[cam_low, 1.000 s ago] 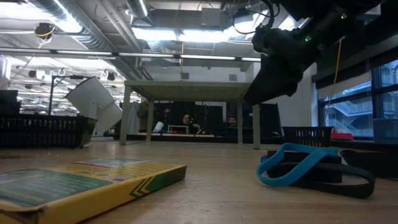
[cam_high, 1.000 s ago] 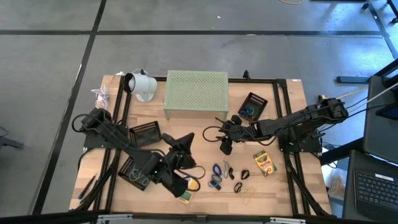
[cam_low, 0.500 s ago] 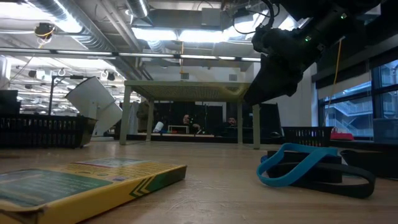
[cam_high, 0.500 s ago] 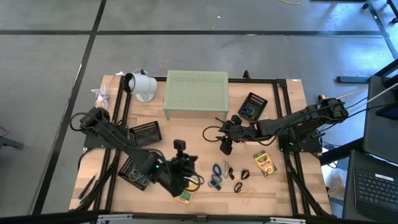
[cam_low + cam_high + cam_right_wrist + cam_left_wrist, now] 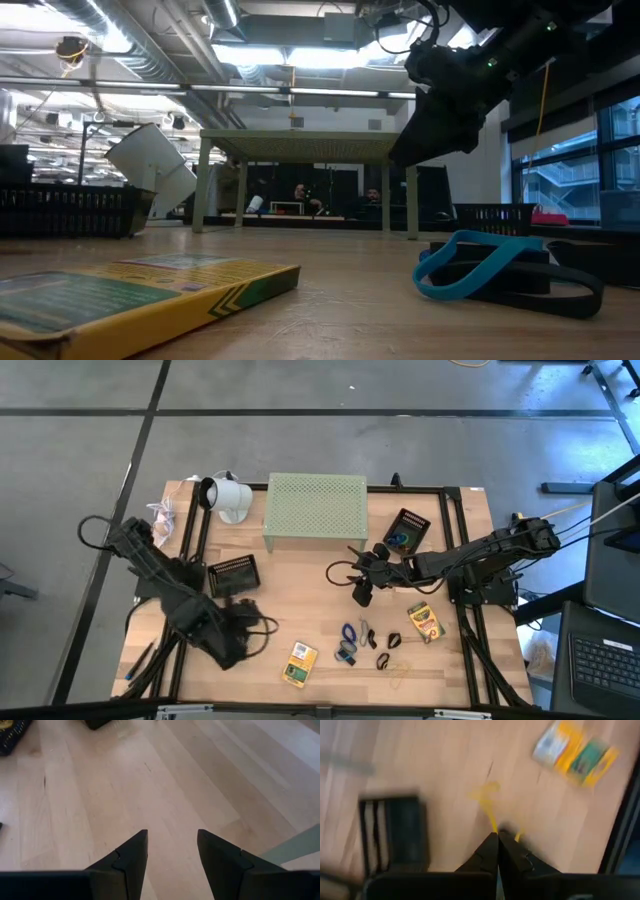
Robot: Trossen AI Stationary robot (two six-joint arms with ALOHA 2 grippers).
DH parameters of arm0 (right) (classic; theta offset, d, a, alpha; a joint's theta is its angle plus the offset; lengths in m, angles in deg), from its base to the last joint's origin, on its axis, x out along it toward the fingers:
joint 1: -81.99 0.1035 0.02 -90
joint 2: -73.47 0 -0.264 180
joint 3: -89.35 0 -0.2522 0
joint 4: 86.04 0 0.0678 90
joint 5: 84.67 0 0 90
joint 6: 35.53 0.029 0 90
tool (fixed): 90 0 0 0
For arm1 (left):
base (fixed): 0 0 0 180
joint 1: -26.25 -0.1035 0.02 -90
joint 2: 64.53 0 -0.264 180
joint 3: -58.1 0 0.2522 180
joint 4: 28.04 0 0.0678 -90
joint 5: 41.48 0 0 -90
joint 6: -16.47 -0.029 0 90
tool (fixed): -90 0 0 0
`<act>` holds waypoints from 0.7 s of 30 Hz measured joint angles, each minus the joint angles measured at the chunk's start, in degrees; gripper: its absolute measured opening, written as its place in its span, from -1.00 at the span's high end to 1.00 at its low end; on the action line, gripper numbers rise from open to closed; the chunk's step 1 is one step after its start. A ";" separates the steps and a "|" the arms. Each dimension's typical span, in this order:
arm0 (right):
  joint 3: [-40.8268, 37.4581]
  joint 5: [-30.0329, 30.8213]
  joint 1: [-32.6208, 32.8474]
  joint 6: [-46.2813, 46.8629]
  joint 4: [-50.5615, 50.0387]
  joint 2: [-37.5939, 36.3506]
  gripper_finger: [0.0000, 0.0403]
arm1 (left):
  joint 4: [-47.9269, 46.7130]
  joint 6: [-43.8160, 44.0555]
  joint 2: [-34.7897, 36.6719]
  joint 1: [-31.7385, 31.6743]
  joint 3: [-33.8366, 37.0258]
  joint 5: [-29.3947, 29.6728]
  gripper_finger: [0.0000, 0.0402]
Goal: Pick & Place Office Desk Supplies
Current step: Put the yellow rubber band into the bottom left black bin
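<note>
- Blur spoils the left wrist view; a thin yellow rubber band is seen pinched in the clenched left gripper.
- Left arm is found withdrawn leftward, uncovering the yellow-green card box at the near table edge.
- Right gripper, fingers spread and empty, is held over bare pale wood mid-table.

A robotics lab in an open industrial hall: a pale wooden worktable in a black metal frame stands on a grey concrete floor, exposed silver ceiling ducts and strip lights run overhead, and seated people work far behind.
</note>
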 joint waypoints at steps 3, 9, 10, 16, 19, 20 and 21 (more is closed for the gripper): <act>0.00 0.00 0.00 0.00 0.00 0.00 0.13 | -7.37 6.52 0.09 2.54 0.00 -4.45 0.99; 0.00 0.00 0.00 0.00 0.00 0.00 0.13 | -8.00 9.85 0.64 7.05 1.05 -5.91 0.99; 0.00 0.02 0.00 0.00 0.00 0.00 0.13 | -8.27 10.59 0.50 7.53 1.06 -5.91 0.99; 0.00 0.00 0.00 -0.01 -0.01 0.00 0.13 | -8.22 14.50 0.33 10.48 1.11 -1.31 0.98; 0.00 0.00 0.00 -0.02 -0.01 0.00 0.13 | -8.14 15.04 0.33 11.73 1.11 0.76 0.98; 0.00 0.00 0.00 -0.02 -0.02 0.00 0.13 | -8.12 15.11 0.33 12.10 1.11 0.92 0.98; 0.00 0.00 0.00 -0.02 -0.01 0.00 0.13 | -8.14 15.52 0.33 12.47 1.11 0.90 0.98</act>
